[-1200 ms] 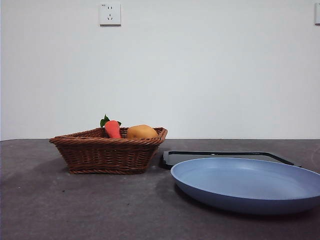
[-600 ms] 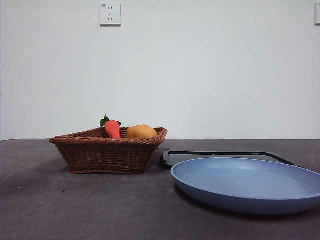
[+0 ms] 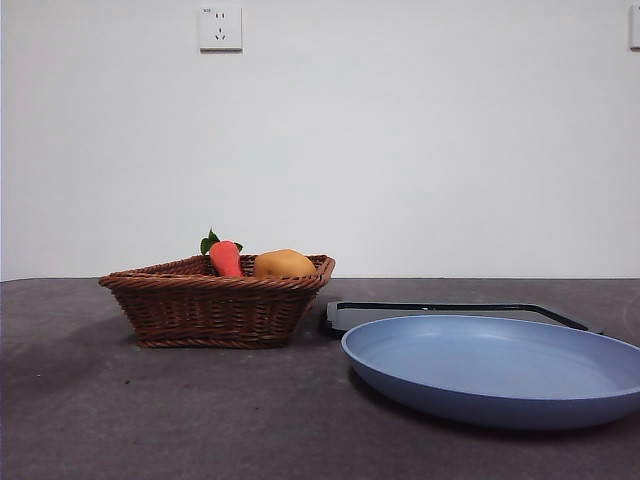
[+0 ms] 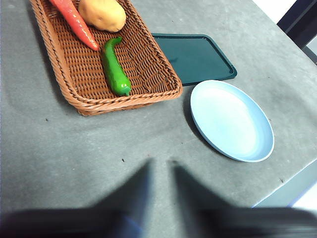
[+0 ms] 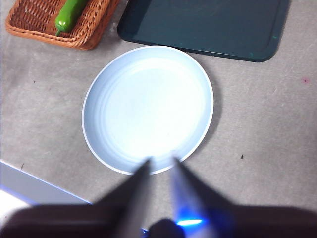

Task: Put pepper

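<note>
The dark-green pepper (image 4: 115,67) lies in the wicker basket (image 4: 163,64) beside an orange-red carrot (image 4: 75,20) and a yellow-orange fruit (image 4: 103,14). It also shows in the right wrist view (image 5: 69,14). In the front view the basket (image 3: 215,310) wall hides the pepper. My left gripper (image 4: 161,166) hangs empty above bare table in front of the basket, jaws nearly together. My right gripper (image 5: 161,162) hangs empty above the near rim of the blue plate (image 5: 148,106), jaws nearly together. Neither arm shows in the front view.
A dark-green flat tray (image 4: 195,57) lies behind the plate (image 4: 232,121), next to the basket. The table's front edge (image 5: 29,186) is close under the right gripper. In the front view the plate (image 3: 495,370) is at the right, near the camera.
</note>
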